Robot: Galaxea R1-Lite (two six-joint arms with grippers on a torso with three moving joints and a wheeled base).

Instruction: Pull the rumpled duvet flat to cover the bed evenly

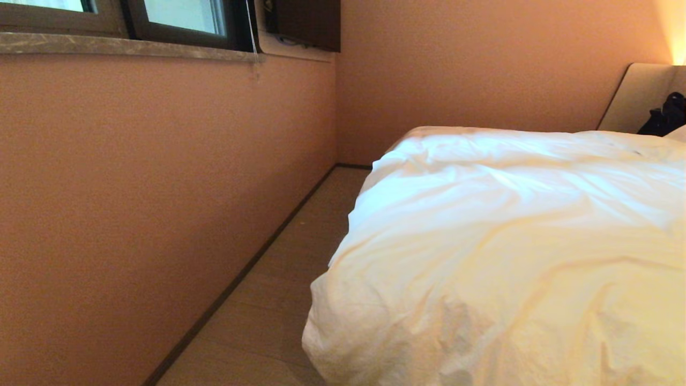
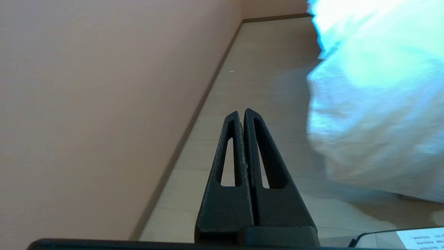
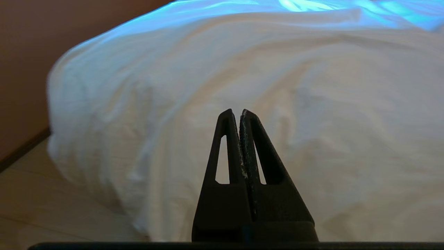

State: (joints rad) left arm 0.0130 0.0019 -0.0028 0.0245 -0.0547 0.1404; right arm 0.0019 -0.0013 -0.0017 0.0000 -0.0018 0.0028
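The white, puffy, wrinkled duvet (image 1: 509, 241) lies heaped over the bed and fills the right half of the head view; its near corner hangs down toward the floor. The mattress and base are hidden under it; only the beige headboard (image 1: 640, 96) shows at the far right. Neither arm appears in the head view. My left gripper (image 2: 242, 111) is shut and empty, held over the floor strip, with the duvet (image 2: 374, 104) off to its side. My right gripper (image 3: 237, 111) is shut and empty too, pointing at the duvet's hanging side (image 3: 277, 86), apart from it.
A narrow strip of light wood floor (image 1: 278, 279) runs between the bed and the salmon wall (image 1: 134, 187). A window with a stone sill (image 1: 123, 45) sits high on that wall. A dark object (image 1: 667, 115) lies by the headboard.
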